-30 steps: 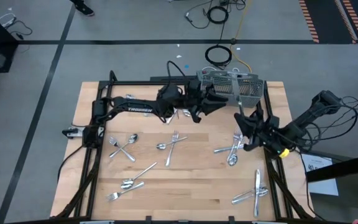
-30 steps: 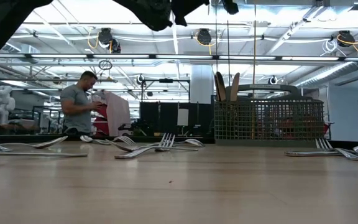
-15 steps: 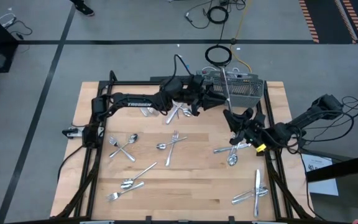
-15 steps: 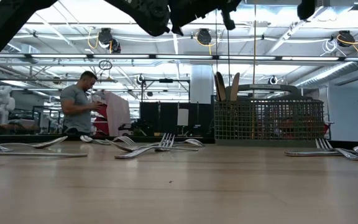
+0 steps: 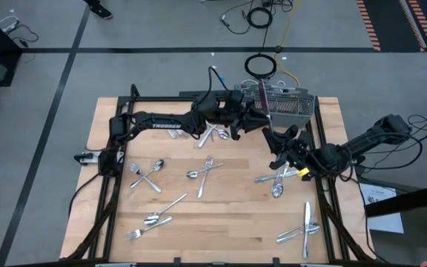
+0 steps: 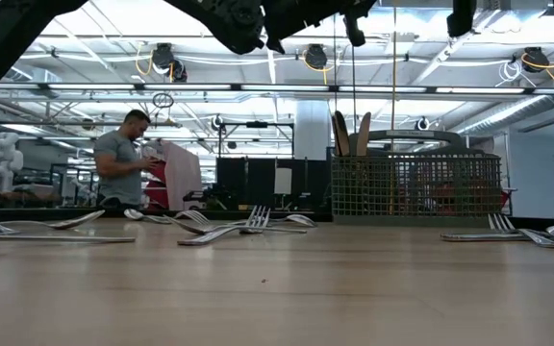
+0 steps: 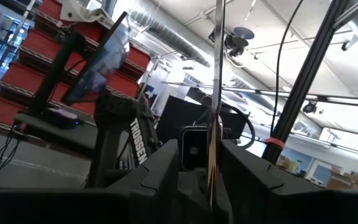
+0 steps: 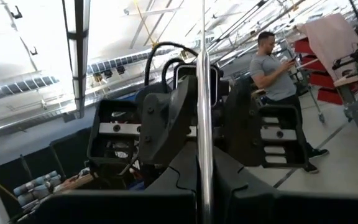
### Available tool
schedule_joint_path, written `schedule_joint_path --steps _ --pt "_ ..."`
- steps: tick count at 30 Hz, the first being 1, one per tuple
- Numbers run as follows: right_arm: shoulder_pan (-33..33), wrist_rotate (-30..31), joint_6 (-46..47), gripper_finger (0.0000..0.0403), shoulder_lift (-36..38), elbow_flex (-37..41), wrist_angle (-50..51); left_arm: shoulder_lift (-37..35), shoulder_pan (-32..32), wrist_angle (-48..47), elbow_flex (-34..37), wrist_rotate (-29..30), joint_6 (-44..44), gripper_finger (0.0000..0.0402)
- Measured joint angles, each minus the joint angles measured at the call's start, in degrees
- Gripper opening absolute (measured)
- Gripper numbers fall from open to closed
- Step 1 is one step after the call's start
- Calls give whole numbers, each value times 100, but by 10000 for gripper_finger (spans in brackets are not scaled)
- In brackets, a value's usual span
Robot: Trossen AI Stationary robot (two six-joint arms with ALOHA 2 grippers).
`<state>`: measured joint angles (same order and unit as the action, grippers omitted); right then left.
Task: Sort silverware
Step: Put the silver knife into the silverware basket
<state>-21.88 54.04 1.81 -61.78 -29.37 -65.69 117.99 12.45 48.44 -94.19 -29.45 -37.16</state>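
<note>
My right gripper (image 5: 275,138) is shut on a long silver knife (image 5: 265,100), high above the table's far right part. The knife (image 8: 202,93) stands up from its fingers. My left gripper (image 5: 257,122) reaches in from the table's left. Its fingers are open, one on either side of the knife's shaft (image 7: 217,93), and I cannot tell whether they touch it. The grey mesh caddy (image 5: 293,104) stands at the far right edge, with two knife blades upright in it (image 6: 350,133). More silverware (image 5: 206,169) lies scattered on the wood. My right gripper pinches the knife's lower end (image 8: 204,177) between its two fingers. The fingers slant upward from the table's right. The knife rises above them, tilted toward the far edge, and is lifted clear of the table and the caddy.
Forks and spoons lie in crossed pairs at the left (image 5: 147,175), near left (image 5: 156,215), right (image 5: 276,178) and near right (image 5: 302,230). A few more pieces (image 5: 212,133) lie under the left arm. A person (image 6: 121,159) stands in the room behind the table.
My right gripper has carried the knife toward the table's left and slightly down, up to my left gripper. The knife now stands between the left gripper's open fingers.
</note>
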Motion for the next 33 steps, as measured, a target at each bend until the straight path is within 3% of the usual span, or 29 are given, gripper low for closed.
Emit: schedule_joint_path --steps 13,16,19,23,28,33 --pt "141 -204 69 0 0 0 234 0 -62 5 0 298 7 123" --pt "141 -195 67 0 4 0 234 0 -86 14 0 308 20 96" --pt "141 -194 63 1 7 0 236 0 -128 32 0 300 157 35" --pt "137 -189 29 11 7 0 236 -2 -176 28 0 361 316 27" --pt "119 -184 -258 50 9 0 236 -2 -176 -34 0 422 331 27" --pt "115 -313 -687 124 11 0 231 -2 -165 -26 0 470 346 27"
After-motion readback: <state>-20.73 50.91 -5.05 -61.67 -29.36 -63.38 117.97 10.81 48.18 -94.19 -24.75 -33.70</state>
